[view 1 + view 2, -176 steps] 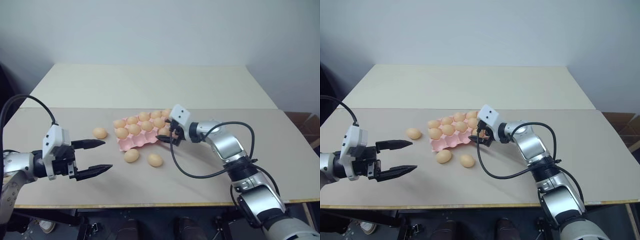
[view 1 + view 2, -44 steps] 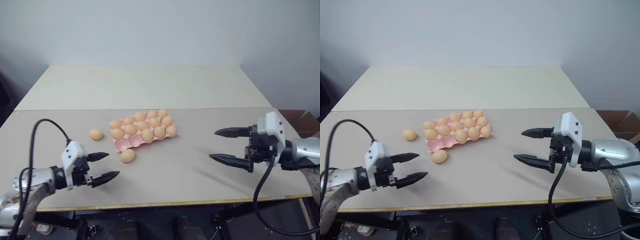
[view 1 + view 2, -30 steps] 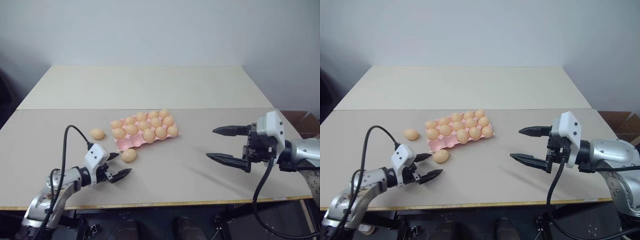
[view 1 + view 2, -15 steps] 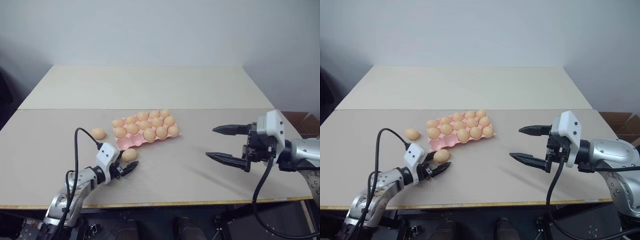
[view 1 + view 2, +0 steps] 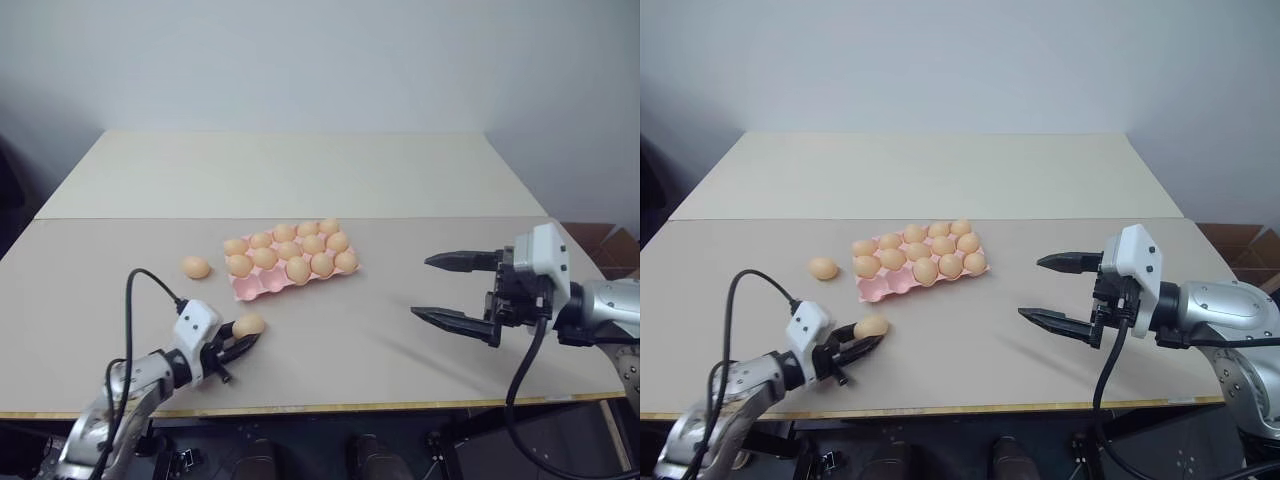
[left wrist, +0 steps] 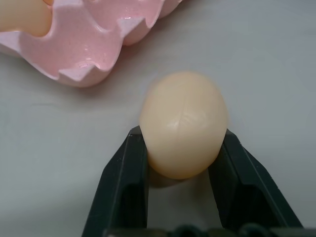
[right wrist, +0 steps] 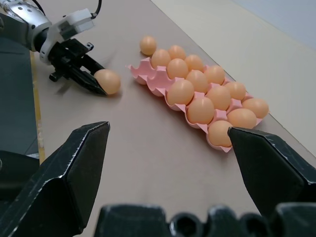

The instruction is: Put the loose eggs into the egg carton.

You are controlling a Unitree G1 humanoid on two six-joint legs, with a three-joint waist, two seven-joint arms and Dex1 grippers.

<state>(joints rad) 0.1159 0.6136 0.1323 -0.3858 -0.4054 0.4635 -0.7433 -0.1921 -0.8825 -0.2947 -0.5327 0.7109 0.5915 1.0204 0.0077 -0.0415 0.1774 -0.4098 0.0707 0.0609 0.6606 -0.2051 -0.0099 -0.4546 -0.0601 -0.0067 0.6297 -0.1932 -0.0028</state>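
Near the front edge of the table [image 5: 420, 180], on the robot's left side, the left gripper [image 5: 240, 343] had its two black fingers pinched on one of the loose eggs, the held egg [image 5: 248, 325], taking it at the fingertips across its narrow sides; that hold looked chosen so the rounded shell sat wedged between the pads and could not roll out. In the left wrist view the egg [image 6: 183, 124] sat between the fingertips just short of the egg carton [image 6: 94, 47], whose nearest cups stood empty. The carton [image 5: 262, 286] lay in the middle of the table, slanted, with its two farther rows full of eggs and the row closest to the robot holding eggs only toward its right end, so the vacant cups faced the left arm, presumably why that arm was doing the fetching. A second loose egg [image 5: 196, 267] rested on the table just beside the carton's left end, apart from it and untouched. The right gripper [image 5: 462, 291] hung above the table well to the right of the carton with its fingers spread wide and nothing between them, seemingly parked out of the way so the left arm had clear room. Judging from this, the held egg had yet to be carried over and lowered into an empty near cup, with the other egg to follow.
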